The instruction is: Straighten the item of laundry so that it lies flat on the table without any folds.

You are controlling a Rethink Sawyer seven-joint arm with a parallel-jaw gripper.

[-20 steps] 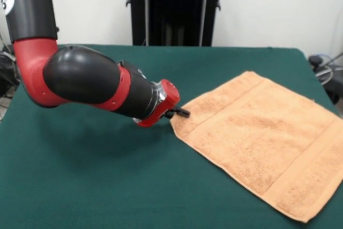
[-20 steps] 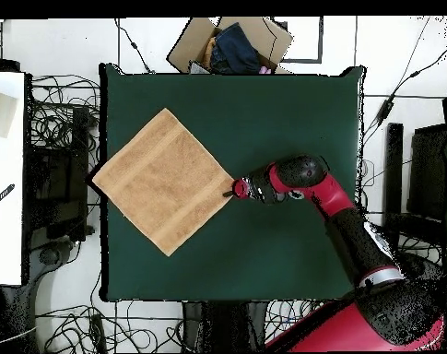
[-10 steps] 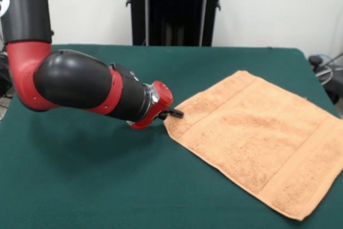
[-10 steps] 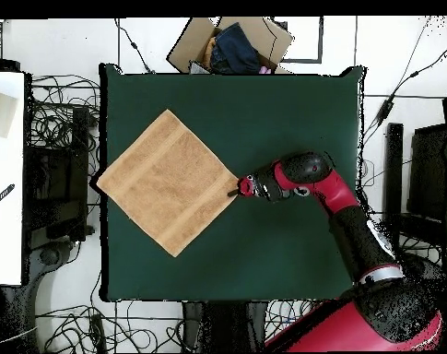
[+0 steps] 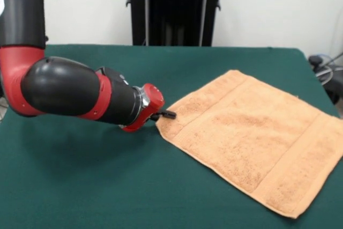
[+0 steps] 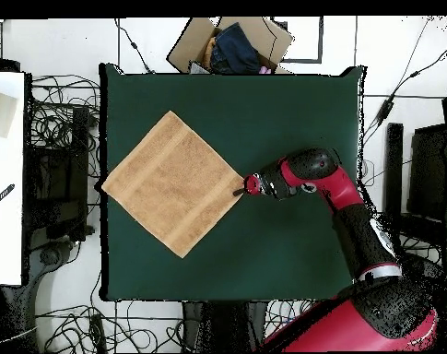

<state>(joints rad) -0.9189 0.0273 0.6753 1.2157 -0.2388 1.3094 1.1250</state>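
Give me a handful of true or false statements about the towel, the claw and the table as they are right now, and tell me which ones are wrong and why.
1. The towel lies spread out on the green table. True.
2. The claw hovers high above the middle of the towel. False: it is low, at the towel's corner nearest the arm.
3. In the overhead view the towel sits like a diamond, its corners pointing at the table's edges. True.
4. The towel is bunched in a heap. False: it looks flat, with no fold that shows.
5. A cardboard box with dark contents sits beyond one table edge. True.
6. The towel is blue. False: it is peach-orange.
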